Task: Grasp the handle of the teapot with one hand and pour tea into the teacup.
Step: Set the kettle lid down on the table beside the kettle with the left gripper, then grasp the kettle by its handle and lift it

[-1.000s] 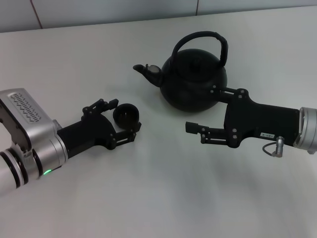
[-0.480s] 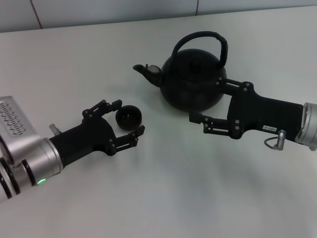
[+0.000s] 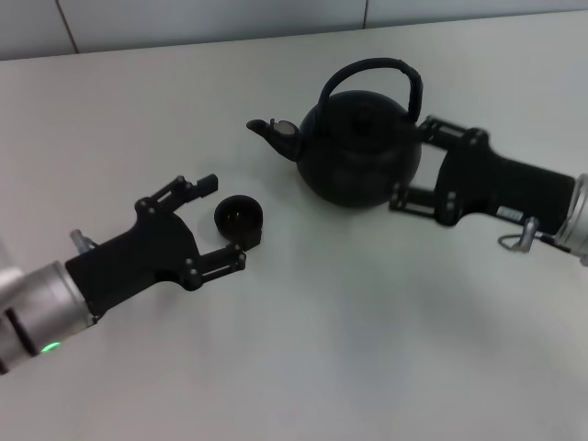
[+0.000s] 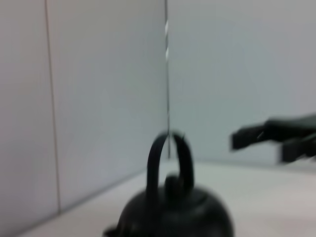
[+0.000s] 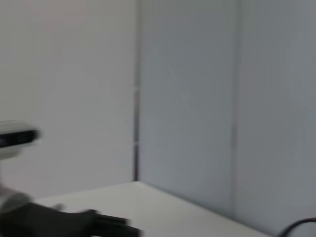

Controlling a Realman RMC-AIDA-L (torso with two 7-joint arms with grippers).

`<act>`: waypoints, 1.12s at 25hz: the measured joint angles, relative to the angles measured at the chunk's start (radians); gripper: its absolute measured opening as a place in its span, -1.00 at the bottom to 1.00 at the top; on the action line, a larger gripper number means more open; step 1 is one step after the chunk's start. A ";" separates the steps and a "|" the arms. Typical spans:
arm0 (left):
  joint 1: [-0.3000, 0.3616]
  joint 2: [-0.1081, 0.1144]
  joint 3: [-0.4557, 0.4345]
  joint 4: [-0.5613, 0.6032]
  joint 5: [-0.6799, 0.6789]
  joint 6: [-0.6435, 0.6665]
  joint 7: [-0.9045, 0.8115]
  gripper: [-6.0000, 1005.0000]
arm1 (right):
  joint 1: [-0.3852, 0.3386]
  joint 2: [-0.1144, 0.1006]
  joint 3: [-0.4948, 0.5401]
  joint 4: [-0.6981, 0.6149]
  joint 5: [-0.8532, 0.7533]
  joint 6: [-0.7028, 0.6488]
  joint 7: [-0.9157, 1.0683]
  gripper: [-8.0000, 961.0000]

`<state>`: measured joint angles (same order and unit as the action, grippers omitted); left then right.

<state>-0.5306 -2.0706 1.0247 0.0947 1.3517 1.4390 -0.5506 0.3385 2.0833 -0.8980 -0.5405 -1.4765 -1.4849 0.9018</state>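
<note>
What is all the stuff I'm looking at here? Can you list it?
Teapot: one, black, far side of the table, right of centre, spout pointing left.
Handle: one, black, arched over the teapot's lid.
Teacup: one, black, left of the teapot.
Table: one, white, under everything.
Wall: pale panels, behind the table.
Left gripper: one, black, open around the teacup.
Right gripper: one, black, open, at the teapot's right side.

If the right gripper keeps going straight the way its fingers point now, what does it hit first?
Most likely the teapot. The right gripper is open and points toward the robot's left, its fingers already beside the pot, about level with the handle. Depth is uncertain from the head view, but nothing else lies between.
</note>
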 joint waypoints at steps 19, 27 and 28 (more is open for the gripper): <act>0.138 0.036 0.124 0.326 0.095 0.183 -0.364 0.72 | -0.004 0.003 0.006 0.104 0.238 0.248 -0.079 0.58; 0.139 0.049 0.121 0.347 0.101 0.170 -0.418 0.72 | 0.040 0.001 0.015 0.133 0.239 0.361 -0.086 0.58; 0.139 0.049 0.121 0.350 0.101 0.168 -0.421 0.72 | 0.040 0.001 0.015 0.133 0.239 0.361 -0.086 0.58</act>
<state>-0.3914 -2.0219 1.1457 0.4446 1.4526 1.6069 -0.9713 0.3782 2.0843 -0.8835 -0.4074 -1.2378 -1.1241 0.8163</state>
